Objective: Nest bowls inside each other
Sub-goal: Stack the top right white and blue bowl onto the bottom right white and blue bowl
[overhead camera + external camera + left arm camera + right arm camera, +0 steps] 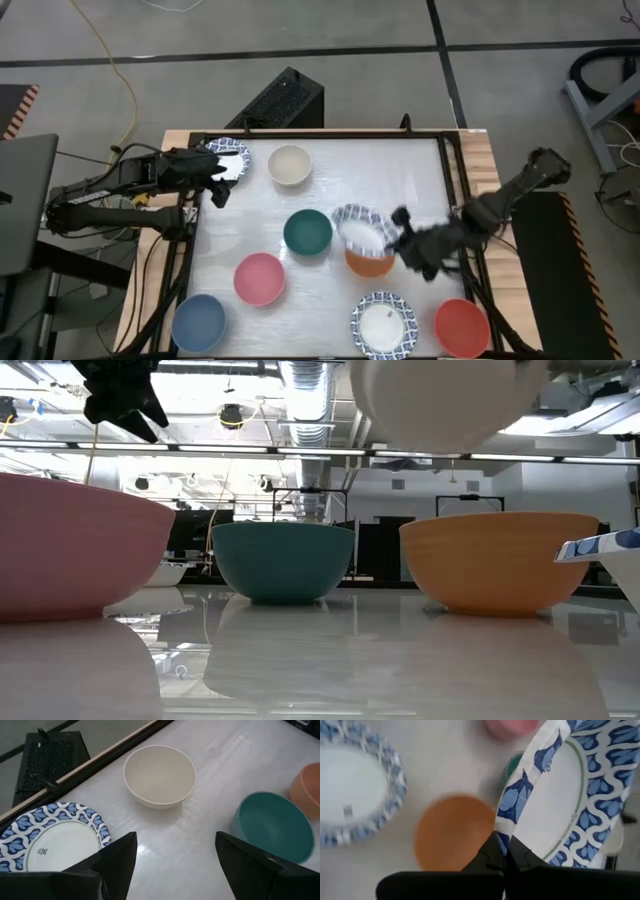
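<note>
Your tabletop (420,170) carries the bowls almost all apart, so the nesting has barely begun: no finished stack shows anywhere. Along the far side sit one blue-rimmed white bowl (228,158), at the left corner, and the cream bowl (290,165) just right of it. In the middle stands the dark green bowl (307,232), with the pink bowl (259,278) nearer you and to its left, and the blue bowl (198,322) at the near left corner. Along the near edge on the right lie a second blue-rimmed bowl (384,325) and the red bowl (462,326) beside it. The one step under way is at the centre right: your right pincer (503,854) is pinched shut on the rim of the third blue-rimmed bowl (362,228), holding it tilted in the air over the orange bowl (370,262), which stands on the tabletop just right of the green one. The low view shows the held bowl's white underside clear above the orange bowl, so it is not yet seated. Your left pincer (213,184) hangs with its fingers wide and empty above the far left corner, beside the blue-rimmed bowl there. By my reading, you still have to lower this first bowl, then gather the other seven.
</note>
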Robot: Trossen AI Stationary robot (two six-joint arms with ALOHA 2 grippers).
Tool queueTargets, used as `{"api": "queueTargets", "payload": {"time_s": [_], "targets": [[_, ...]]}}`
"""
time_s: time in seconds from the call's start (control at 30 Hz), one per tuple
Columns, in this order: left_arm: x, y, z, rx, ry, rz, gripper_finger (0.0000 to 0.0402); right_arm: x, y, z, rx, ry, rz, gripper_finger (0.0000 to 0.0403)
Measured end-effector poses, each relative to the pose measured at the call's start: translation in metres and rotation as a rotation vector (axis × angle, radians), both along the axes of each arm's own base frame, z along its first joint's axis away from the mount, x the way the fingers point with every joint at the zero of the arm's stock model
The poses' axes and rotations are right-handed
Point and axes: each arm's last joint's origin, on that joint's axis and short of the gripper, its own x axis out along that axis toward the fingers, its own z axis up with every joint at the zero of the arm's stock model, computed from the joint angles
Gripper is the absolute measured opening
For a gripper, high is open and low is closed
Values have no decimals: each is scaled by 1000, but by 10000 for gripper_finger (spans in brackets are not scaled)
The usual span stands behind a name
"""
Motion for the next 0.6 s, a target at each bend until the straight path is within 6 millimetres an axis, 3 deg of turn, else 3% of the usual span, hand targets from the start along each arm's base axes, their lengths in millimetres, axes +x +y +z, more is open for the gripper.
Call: {"api": "queueTargets", "payload": {"time_s": [0.3, 0.43, 0.6], "targets": [[-1, 2, 0, 10, -14, 80, 258, 4, 91, -12, -21, 61, 125, 6], [-2, 3, 1, 25, -16, 117, 258, -3, 117, -14, -68, 154, 87, 4], [-2, 3, 1, 36, -16, 139, 258, -12, 147, -33, -102, 234, 50, 3]]}}
